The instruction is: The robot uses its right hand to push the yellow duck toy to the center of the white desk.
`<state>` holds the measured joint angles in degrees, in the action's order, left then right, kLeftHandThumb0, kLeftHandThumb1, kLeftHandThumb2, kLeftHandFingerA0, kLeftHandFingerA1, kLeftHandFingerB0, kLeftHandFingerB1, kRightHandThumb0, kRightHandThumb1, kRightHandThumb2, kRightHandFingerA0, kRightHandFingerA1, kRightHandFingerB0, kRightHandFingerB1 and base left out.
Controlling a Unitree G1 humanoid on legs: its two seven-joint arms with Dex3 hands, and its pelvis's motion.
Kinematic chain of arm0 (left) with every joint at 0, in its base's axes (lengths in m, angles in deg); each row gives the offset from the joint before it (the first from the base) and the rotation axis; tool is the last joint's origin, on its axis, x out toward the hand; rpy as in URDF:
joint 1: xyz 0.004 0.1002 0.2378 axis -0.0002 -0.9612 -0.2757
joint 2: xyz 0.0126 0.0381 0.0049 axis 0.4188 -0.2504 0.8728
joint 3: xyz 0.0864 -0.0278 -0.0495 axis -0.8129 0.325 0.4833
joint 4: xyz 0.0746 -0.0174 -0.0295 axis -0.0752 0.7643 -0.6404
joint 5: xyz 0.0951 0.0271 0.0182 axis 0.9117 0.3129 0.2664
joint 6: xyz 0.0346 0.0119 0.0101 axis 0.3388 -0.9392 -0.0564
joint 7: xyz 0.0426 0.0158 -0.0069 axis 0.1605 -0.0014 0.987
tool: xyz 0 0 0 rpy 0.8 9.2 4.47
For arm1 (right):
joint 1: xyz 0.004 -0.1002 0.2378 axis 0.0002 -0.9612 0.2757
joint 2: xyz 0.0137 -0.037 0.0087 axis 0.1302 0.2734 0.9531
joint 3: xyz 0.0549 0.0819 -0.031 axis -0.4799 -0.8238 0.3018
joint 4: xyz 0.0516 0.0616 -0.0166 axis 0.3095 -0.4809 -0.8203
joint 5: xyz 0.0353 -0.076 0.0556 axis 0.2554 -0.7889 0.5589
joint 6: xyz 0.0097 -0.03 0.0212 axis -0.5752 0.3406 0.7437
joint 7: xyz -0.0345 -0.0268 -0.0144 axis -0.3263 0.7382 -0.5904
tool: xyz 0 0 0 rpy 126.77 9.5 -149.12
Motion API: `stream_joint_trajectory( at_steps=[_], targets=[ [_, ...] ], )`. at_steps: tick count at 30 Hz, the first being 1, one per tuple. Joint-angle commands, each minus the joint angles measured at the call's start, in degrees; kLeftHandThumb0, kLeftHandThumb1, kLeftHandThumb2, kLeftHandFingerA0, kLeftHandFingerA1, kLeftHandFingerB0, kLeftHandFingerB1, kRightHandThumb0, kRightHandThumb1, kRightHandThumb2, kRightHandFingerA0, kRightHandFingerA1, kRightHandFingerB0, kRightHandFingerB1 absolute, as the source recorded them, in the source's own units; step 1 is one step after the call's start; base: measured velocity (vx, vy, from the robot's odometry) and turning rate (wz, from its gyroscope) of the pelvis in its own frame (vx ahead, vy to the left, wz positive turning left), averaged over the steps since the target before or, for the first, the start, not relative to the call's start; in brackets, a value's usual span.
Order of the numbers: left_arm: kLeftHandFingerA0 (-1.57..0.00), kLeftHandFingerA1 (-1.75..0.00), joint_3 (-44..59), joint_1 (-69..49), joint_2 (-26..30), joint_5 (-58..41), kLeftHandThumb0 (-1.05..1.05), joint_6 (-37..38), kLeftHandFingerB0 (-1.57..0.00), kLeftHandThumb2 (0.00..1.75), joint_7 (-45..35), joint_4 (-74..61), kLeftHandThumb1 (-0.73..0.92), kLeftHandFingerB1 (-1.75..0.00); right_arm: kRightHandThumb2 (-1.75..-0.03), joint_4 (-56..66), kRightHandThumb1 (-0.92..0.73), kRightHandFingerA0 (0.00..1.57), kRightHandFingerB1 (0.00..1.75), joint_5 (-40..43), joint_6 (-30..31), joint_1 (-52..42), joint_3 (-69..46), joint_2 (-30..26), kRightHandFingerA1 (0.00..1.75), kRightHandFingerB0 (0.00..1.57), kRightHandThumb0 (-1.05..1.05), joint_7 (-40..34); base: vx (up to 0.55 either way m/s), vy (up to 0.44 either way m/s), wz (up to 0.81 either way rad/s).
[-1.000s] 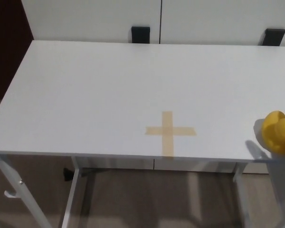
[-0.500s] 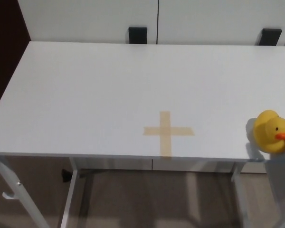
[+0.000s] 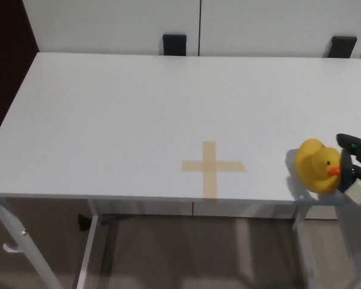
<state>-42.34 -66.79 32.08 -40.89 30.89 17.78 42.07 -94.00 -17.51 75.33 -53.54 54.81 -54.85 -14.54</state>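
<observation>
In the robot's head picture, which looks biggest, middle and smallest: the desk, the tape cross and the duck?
Largest to smallest:
1. The white desk, by far.
2. The tape cross.
3. The yellow duck.
The cross and duck look close in size. The cross spreads wider, but its strips are thin.

White cabinet fronts (image 3: 108, 24) across frame top; two black brackets (image 3: 174, 44); beige floor (image 3: 168, 253) at bottom; dark panel (image 3: 6, 60) upper left.

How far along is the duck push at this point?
Started, not finished. The right hand has come in from the desk's right edge and sits against the yellow duck toy, which has slid left from where it stood a second ago. Left to do: the duck is right of the tape cross near the white desk front edge, with bare desk between them.
</observation>
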Motion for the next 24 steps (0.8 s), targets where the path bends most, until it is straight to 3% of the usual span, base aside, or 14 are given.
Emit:
stream_joint_trajectory(
  at_steps=[1,2,15,16,17,18,23,24],
  targets=[
    [-0.89,-0.66,0.3,0.1,0.2,-0.4,-0.1,3.2,-0.84,0.7,-0.1,0.7,0.69,-0.61,-0.92,-0.5,-0.8,0.39,0.44,-1.6,1.7,0.3,1.5,0.7,0.53,0.34,-0.93,-0.6,0.0,0.0,0.0],
    [-0.86,-0.65,0.0,-0.1,0.2,-0.1,-0.1,3.4,-0.83,0.74,-0.1,0.5,0.66,-0.61,-0.77,-0.3,-0.92,0.43,0.39,-1.7,1.8,0.3,1.7,1.0,0.48,0.4,-0.87,-0.8,0.0,0.0,0.0],
    [-0.88,-0.66,-0.4,-0.2,0.1,0.0,-0.09,3.6,-0.85,0.71,-0.2,0.8,0.67,-0.63,-0.76,2.0,-0.92,0.35,0.38,-1.8,4.3,-0.3,2.7,7.0,0.48,0.32,-0.84,-5.3,0.0,0.0,0.0],
    [-0.9,-0.68,-0.8,-0.3,0.0,0.3,-0.08,3.6,-0.86,0.76,-0.1,0.6,0.64,-0.62,-1.23,2.8,-0.84,0.29,0.48,-1.5,4.2,-0.8,2.9,9.4,0.58,0.21,-0.78,-6.5,0.0,0.0,0.0],
    [-0.9,-0.68,-0.8,-0.3,0.0,0.3,-0.08,3.6,-0.86,0.76,-0.1,0.6,0.64,-0.62,-1.23,2.8,-0.84,0.29,0.48,-1.5,4.2,-0.8,2.9,9.4,0.58,0.21,-0.78,-6.5,0.0,0.0,0.0],
    [-0.9,-0.67,-0.9,-0.4,-0.1,0.4,-0.06,3.7,-0.87,0.8,0.0,0.5,0.63,-0.63,-0.77,3.1,-0.92,0.26,0.37,-0.9,4.3,-0.9,2.5,10.8,0.49,0.3,-0.8,-7.3,0.0,0.0,0.0],
    [-0.89,-0.65,-1.3,-0.3,-0.4,0.5,-0.08,3.0,-0.89,0.72,0.3,0.6,0.67,-0.65,-0.76,4.3,-0.92,0.16,0.37,0.2,4.8,-1.7,1.2,14.7,0.47,0.28,-0.84,-10.1,0.0,0.0,0.0],
    [-0.9,-0.65,-1.6,-0.2,-0.6,0.7,-0.05,2.9,-0.9,0.78,0.4,0.7,0.64,-0.65,-0.76,4.7,-0.92,0.03,0.37,1.2,4.0,-1.9,0.0,17.3,0.42,0.15,-0.82,-12.5,0.0,0.0,0.0]
  ],
)
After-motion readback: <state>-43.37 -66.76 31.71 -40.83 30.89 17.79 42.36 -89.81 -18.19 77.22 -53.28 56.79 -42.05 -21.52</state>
